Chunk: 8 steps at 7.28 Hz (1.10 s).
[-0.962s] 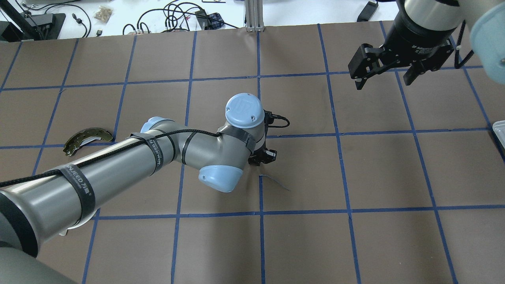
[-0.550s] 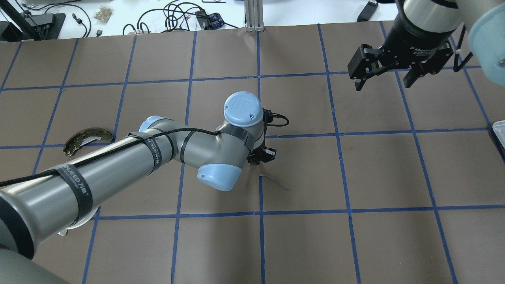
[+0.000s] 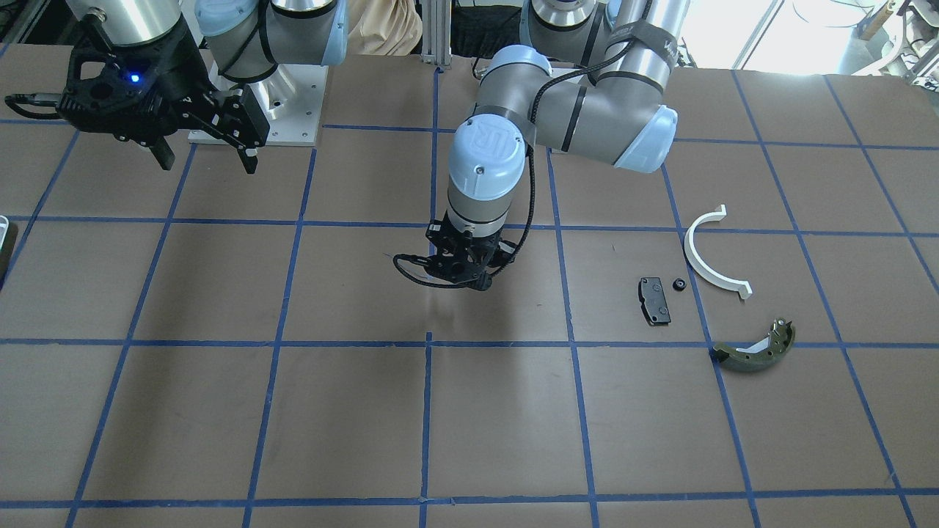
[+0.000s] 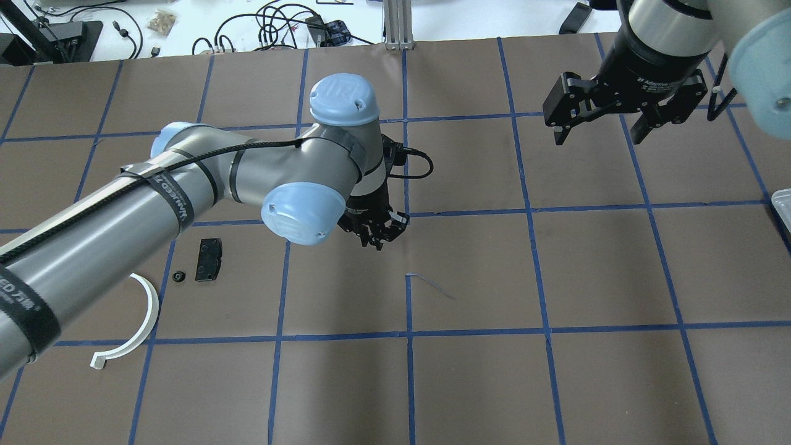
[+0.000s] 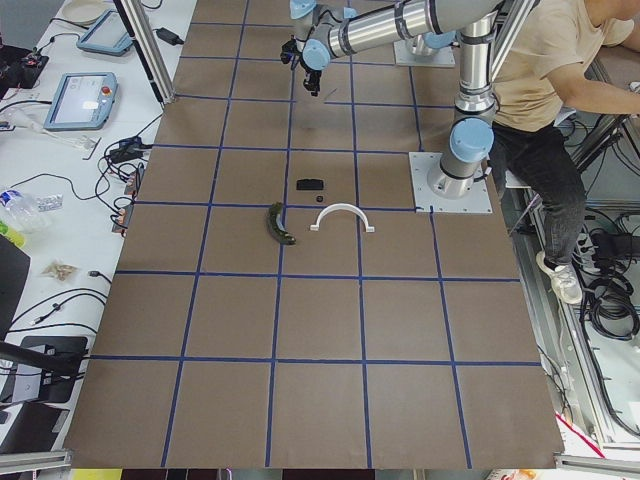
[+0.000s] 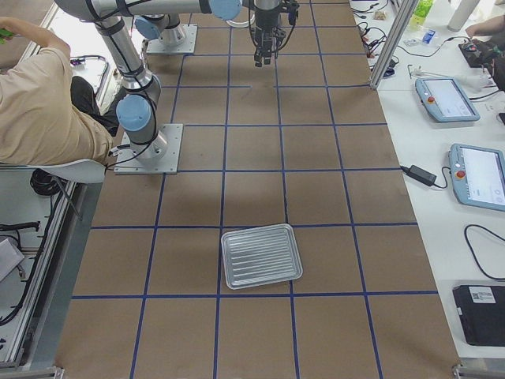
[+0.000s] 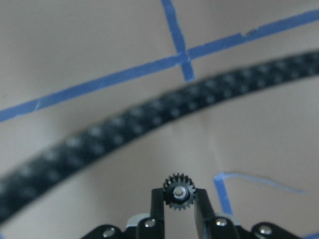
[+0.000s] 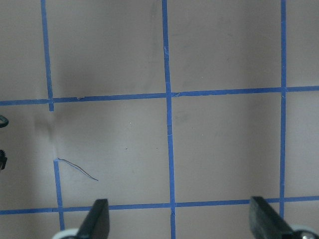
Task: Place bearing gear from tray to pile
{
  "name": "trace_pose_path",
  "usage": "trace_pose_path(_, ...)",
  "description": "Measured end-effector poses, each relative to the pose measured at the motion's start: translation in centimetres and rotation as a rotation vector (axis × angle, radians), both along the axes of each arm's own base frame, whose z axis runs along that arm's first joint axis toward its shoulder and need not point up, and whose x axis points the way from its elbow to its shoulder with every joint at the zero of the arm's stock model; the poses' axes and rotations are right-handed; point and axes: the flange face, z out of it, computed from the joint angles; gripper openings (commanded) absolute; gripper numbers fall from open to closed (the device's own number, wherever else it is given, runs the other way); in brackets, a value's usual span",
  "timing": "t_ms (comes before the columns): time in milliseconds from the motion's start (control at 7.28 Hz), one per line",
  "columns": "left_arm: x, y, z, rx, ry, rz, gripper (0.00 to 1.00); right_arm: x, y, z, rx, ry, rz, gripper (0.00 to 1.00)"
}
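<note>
A seated person point(image 5: 540, 65), a teach pendant point(image 6: 479, 175) and cables point(image 4: 290, 25) edge the table point(image 4: 605, 266).

Left gripper point(image 4: 376, 240) clamped on bearing gear point(image 7: 179, 190), pointing down, right gripper point(image 4: 598, 135) spread wide, raised

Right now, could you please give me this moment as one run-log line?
left claw: shut on bearing gear | right claw: open, empty | pile: gear not yet there | tray: looks empty

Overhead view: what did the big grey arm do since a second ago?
The left gripper, shut on the little gear, swung toward the robot's left and a bit farther out. The arm's move uncovered the black pad and white half-ring and hid the brake shoe from above. The right gripper stayed put, open.
</note>
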Motion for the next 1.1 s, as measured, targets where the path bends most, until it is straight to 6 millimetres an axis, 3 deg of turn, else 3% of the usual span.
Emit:
trace_pose_path(137, 2.9, -1.1, 0.9, 0.016, -0.018, 0.050, 0.00, 0.0, 0.0, 0.0, -0.002, -0.003, -0.013, 1.00)
trace_pose_path(550, 18.6, -6.7, 0.4, 0.042, -0.095, 0.197, 0.00, 0.0, 0.0, -0.1, 0.001, 0.004, -0.019, 1.00)
trace_pose_path(962, 30.2, -7.9, -3.5, 0.110, -0.194, 0.304, 0.00, -0.1, 0.2, 0.2, -0.002, 0.010, -0.017, 1.00)
trace_pose_path(1100, 32.8, -7.9, -4.9, 0.108, -0.199, 0.312, 0.00, -0.1, 0.2, 0.2, -0.003, 0.011, -0.015, 1.00)
